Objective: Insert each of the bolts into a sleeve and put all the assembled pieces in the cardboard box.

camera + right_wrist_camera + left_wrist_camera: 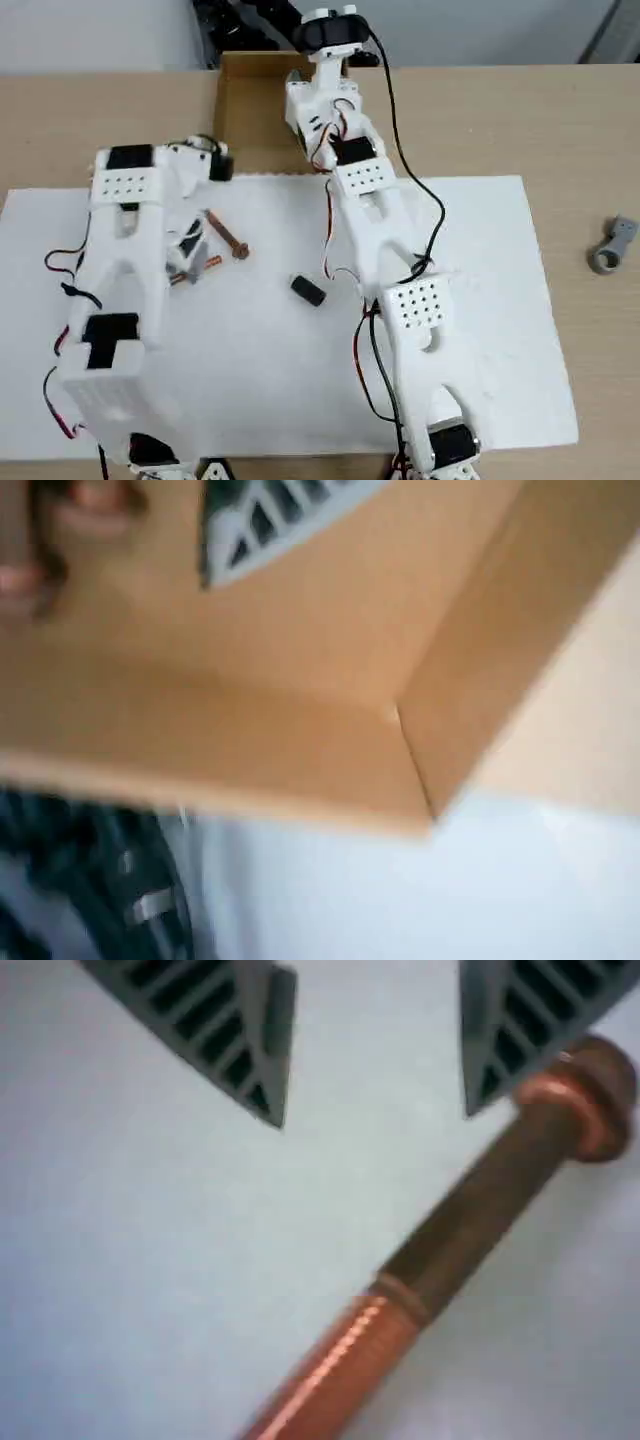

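Nearest us, on the white sheet, the left gripper hangs low, jaws spread wide with nothing between them. A bolt lies flat just beside it, head by one fingertip. From above, two lie at this gripper, a long bolt and another bolt partly under the arm; we cannot tell which the wrist view shows. Farther in, a black sleeve lies alone mid-sheet. Off the sheet, a grey part rests on the table. Farthest stands the box; the right gripper is over it, and we cannot tell whether it is wide or narrow.
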